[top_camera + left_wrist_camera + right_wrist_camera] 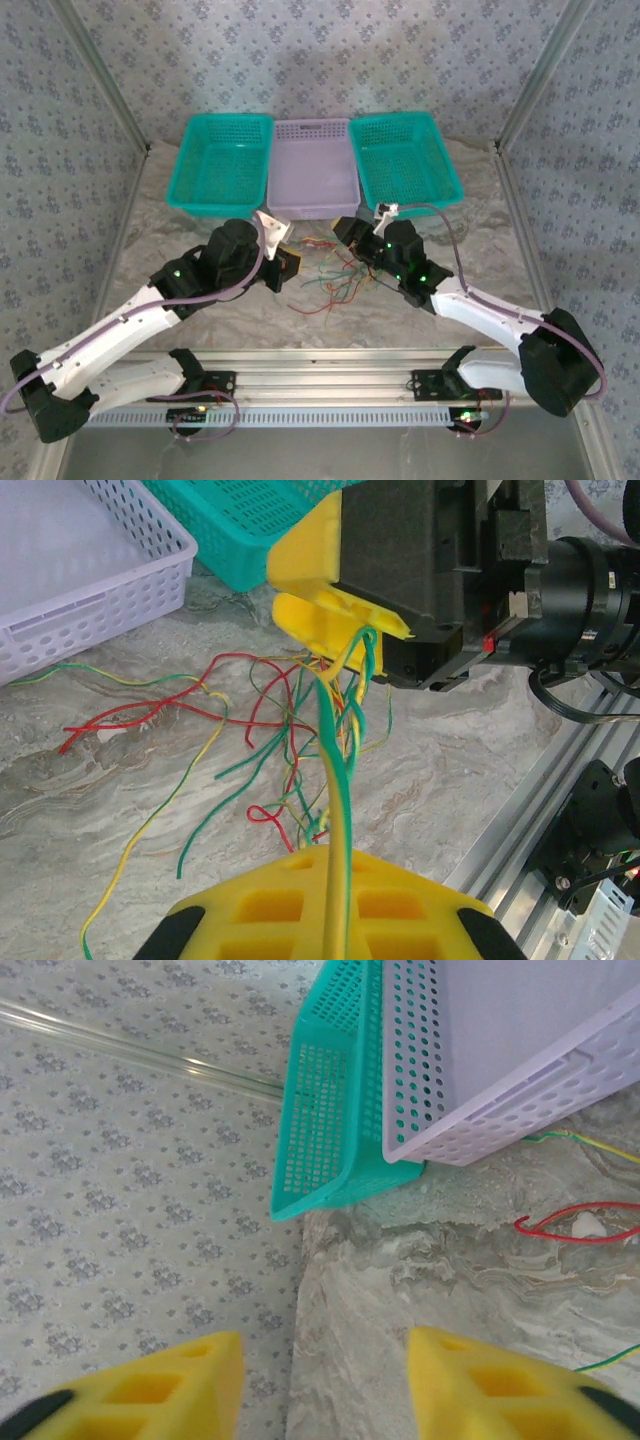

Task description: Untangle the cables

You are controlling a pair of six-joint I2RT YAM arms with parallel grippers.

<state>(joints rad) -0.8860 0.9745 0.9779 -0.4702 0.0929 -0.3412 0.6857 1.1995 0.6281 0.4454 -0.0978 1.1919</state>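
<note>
The cables [325,285] lie as a loose tangle of thin red, green and yellow wires on the marble tabletop between the two arms. In the left wrist view my left gripper [338,854] is shut on a green-and-yellow cable [335,750] that runs taut up to the yellow fingers of my right gripper [335,615], where more strands [290,720] hang down. From above, the left gripper [290,265] and right gripper [345,232] sit close together over the tangle. In its own wrist view the right gripper [325,1345] has its jaws apart with nothing showing between the tips. A red cable [580,1222] lies to the right.
Three baskets stand in a row at the back: teal [228,117], lavender [312,127], teal [395,117]. The lavender basket [100,590] and a teal one [260,530] are close behind the tangle. An aluminium rail [320,362] runs along the near edge.
</note>
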